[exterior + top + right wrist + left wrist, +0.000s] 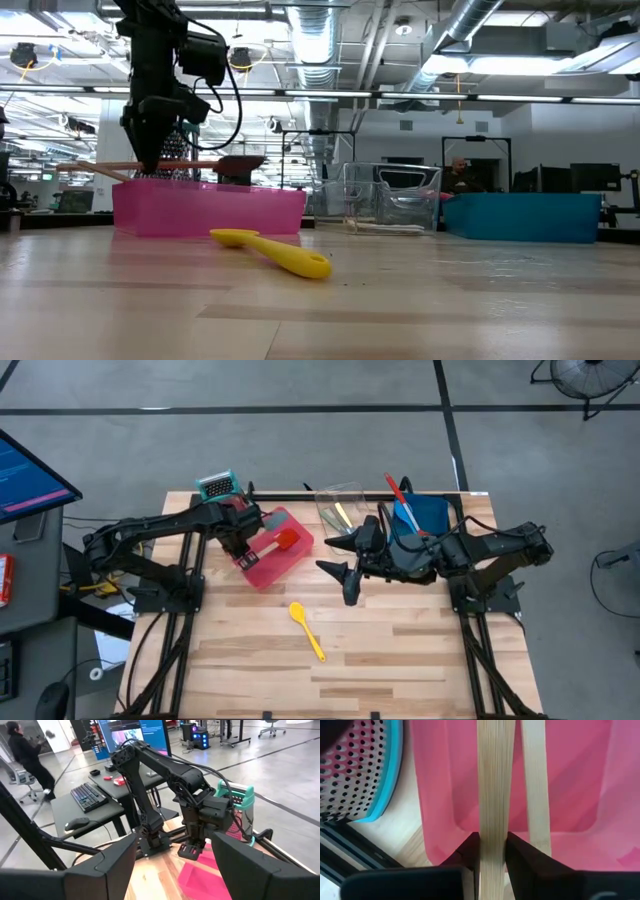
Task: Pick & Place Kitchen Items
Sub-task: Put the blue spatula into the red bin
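My left gripper (243, 550) is over the pink-red tray (290, 565) at the table's far left. It is shut on the red wooden-handled spatula (285, 541). The spatula also shows in the low view (238, 165). The yellow spoon (307, 628) lies flat on the table in the middle. It also shows in the low view (275, 252). My right gripper (343, 558) is open and empty, level above the table between the clear tray and the spoon. Its fingers show wide apart in the right wrist view (172, 870). My left gripper pinches the spatula's wooden handle (494, 815) between its two fingers (470, 852). It comes from above, pointing down, with the fingers across the handle. The spatula lies level at about the height of the tray's rim (205, 187). Its free handle end (75, 167) sticks out past the tray.
A teal-topped box grater (217, 485) stands behind the pink tray. A clear tray (340, 505) holds slim utensils at the far middle. A blue tray (425, 512) with red and blue utensils sits at the far right, under the right arm. The near half of the table holds only the spoon.
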Action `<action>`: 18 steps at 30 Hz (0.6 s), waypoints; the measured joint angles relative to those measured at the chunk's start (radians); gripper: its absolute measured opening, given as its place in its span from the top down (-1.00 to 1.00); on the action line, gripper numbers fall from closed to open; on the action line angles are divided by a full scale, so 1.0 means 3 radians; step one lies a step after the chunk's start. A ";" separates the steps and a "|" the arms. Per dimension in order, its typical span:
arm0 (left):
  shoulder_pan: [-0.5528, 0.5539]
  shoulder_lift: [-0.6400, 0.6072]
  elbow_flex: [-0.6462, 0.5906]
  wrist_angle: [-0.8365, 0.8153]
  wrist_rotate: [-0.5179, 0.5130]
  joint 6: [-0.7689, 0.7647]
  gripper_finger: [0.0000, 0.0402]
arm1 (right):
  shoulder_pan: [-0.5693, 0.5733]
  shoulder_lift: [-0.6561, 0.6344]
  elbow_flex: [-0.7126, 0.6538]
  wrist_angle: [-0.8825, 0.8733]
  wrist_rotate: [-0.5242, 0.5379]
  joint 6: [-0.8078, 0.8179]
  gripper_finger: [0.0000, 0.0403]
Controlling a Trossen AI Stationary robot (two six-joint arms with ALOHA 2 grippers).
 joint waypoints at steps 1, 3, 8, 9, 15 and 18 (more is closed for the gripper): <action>-0.0001 0.0000 0.0000 0.0006 0.0000 0.0026 0.72 | -0.0009 0.0000 0.0001 -0.0007 0.0000 0.0000 -0.27; -0.0001 0.0000 0.0000 0.0055 0.0000 0.0062 0.70 | -0.0015 0.0000 0.0001 -0.0029 0.0000 -0.0001 -0.27; -0.0001 0.0082 0.0004 0.0161 0.0000 0.0069 0.69 | -0.0032 0.0000 0.0001 -0.0056 0.0000 -0.0004 -0.27; -0.0001 0.0101 0.0004 0.0176 0.0000 0.0069 0.69 | -0.0038 0.0000 0.0001 -0.0060 0.0000 -0.0009 -0.27; -0.0001 0.0122 0.0004 0.0236 0.0000 0.0069 0.69 | -0.0049 0.0000 0.0001 -0.0091 -0.0059 -0.0008 -0.27; -0.0001 0.0133 0.0004 0.0252 0.0000 0.0068 0.69 | -0.0049 0.0000 0.0001 -0.0125 -0.0089 -0.0008 -0.27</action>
